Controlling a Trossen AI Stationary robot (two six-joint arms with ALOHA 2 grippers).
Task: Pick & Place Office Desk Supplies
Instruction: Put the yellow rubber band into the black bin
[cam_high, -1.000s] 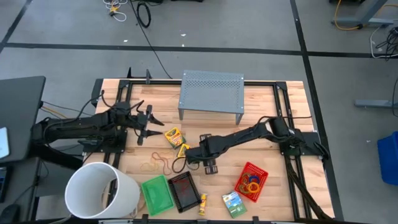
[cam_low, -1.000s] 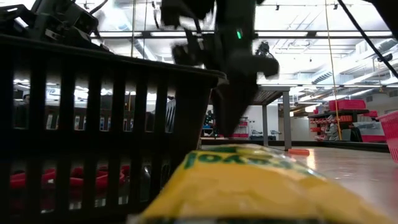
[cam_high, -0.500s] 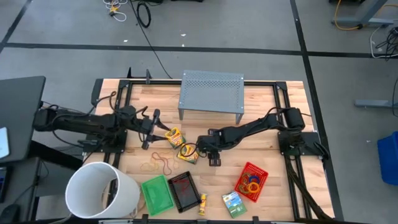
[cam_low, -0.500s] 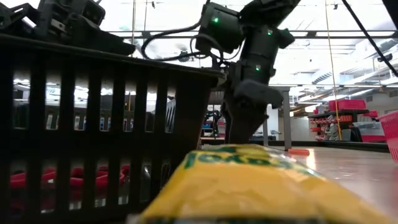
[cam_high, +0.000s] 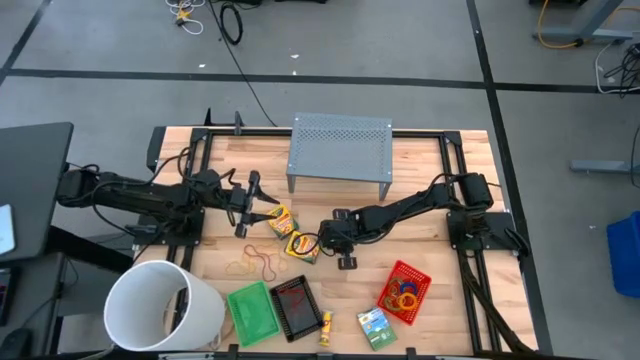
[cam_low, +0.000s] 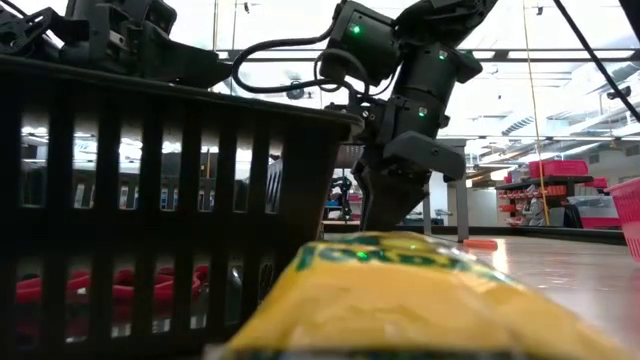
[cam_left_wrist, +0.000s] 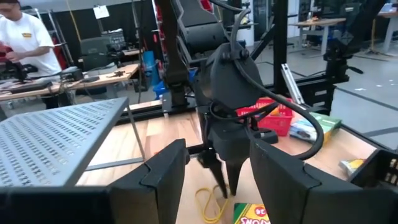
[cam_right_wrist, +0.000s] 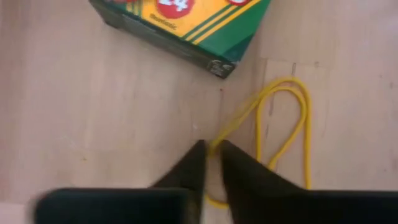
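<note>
My right gripper (cam_right_wrist: 211, 148) points down at the table's middle (cam_high: 320, 241), shut on a thin yellow rubber band (cam_right_wrist: 283, 118) that lies flat next to a yellow-green crayon box (cam_right_wrist: 180, 28). My left gripper (cam_high: 264, 207) is partly open and held high, with its fingers just left of another crayon box (cam_high: 281, 218). A corner of a crayon box (cam_left_wrist: 252, 214) shows between its fingers in the left wrist view, and I cannot tell whether they touch. Brown rubber bands (cam_high: 255, 263) lie on the wood nearer the front. My right gripper pinches the yellow band between its two fingertips at one end of the loop (cam_right_wrist: 216, 144). The fingers come from above, pointing down. The rest of the loop (cam_right_wrist: 298, 99) lies slack on the table.
A grey perforated stand (cam_high: 340, 150) is at the back and a white bucket (cam_high: 165, 305) at the front left. Along the front are a green tray (cam_high: 252, 310), a black tray (cam_high: 297, 305), a glue stick (cam_high: 326, 328), a blue and green box (cam_high: 375, 327) and a red tray (cam_high: 404, 290) with rings.
My left gripper has moved toward the table's right, up to the crayon box. My right gripper has come down a little and settled over the yellow band beside the second crayon box.
</note>
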